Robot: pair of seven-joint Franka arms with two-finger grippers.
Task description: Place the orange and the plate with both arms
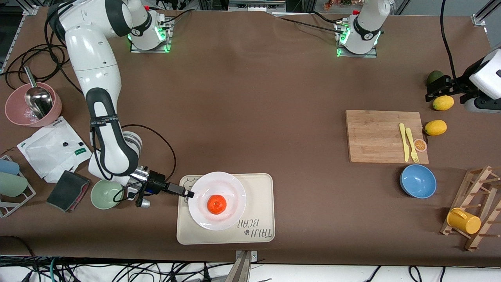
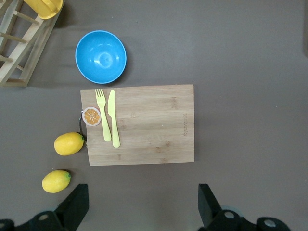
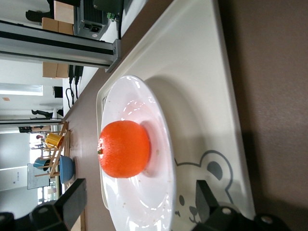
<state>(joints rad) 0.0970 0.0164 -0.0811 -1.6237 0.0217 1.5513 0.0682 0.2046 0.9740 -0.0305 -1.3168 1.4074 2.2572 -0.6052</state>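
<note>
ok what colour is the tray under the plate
Beige, or cream, tray with a dark bear drawing and lettering; the front view shows it best.

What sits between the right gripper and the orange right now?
Only the plate's own rim and white inner surface. The open right gripper is at the rim; the orange rests mid-plate. Front and right wrist views show nothing else there.

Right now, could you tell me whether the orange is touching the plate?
Touching. The right wrist view shows the orange resting directly on the plate, with no gap under it; the front view shows it in the plate's middle.
</note>
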